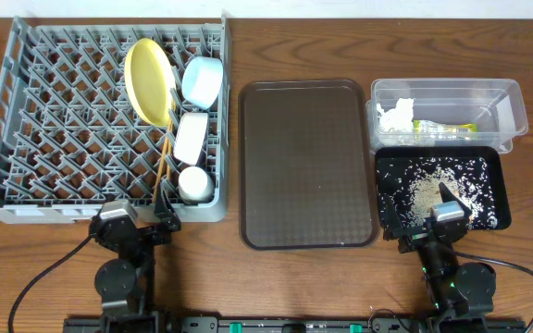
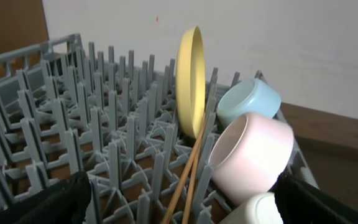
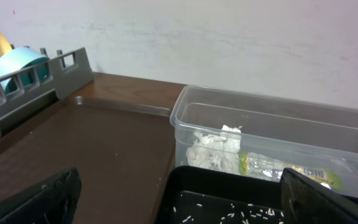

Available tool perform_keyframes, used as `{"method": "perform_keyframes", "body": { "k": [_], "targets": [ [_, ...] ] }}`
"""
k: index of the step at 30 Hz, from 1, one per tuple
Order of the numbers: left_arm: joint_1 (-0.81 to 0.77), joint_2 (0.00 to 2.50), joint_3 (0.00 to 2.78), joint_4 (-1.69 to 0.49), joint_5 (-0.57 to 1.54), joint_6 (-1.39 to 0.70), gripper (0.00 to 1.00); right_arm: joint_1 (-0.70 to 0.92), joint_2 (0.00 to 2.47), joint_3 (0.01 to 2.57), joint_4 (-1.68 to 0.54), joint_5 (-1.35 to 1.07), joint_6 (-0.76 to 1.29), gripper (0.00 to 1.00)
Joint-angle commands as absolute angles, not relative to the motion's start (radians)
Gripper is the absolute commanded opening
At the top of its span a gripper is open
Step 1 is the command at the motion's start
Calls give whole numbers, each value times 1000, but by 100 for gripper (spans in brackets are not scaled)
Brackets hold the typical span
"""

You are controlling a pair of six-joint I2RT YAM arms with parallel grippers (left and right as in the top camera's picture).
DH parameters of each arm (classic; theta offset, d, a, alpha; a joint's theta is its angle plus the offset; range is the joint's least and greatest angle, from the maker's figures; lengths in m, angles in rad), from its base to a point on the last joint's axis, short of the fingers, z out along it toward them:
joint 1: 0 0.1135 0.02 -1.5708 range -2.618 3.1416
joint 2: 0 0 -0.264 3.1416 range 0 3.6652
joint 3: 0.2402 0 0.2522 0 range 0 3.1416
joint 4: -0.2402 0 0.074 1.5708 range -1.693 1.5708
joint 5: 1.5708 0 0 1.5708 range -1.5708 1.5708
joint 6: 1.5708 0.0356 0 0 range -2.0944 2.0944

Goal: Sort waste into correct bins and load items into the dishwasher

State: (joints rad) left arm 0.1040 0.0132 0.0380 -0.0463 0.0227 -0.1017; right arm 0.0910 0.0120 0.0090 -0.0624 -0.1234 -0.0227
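The grey dishwasher rack (image 1: 63, 111) holds an upright yellow plate (image 1: 148, 81), a light blue bowl (image 1: 202, 80), a white bowl (image 1: 192, 137), a small white cup (image 1: 193, 183) and two chopsticks (image 1: 165, 157). My left gripper (image 2: 182, 205) stands open at the rack's front edge, with nothing between its fingers (image 2: 61, 202). The clear bin (image 1: 502, 106) contains crumpled tissue (image 1: 396, 116) and a green-and-yellow wrapper (image 1: 444, 128). Rice scraps (image 1: 424, 190) lie scattered in the black bin (image 1: 500, 185). At that bin's near edge my right gripper (image 3: 179, 199) is open and empty.
A large dark brown serving tray (image 1: 308, 166) lies bare between the rack and the two bins. Both arm bases sit at the table's front edge, with cables trailing off to the sides.
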Motion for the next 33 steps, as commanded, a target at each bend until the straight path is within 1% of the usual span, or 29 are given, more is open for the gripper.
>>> {"method": "perform_keyframes", "body": {
  "k": [1,33],
  "targets": [
    [108,1,4,-63,14,-83,94,87,7,6,-63,-132,-23,99],
    [105,5,4,-70,11,-61,95,87,7,6,-63,-132,-23,99]
  ]
}}
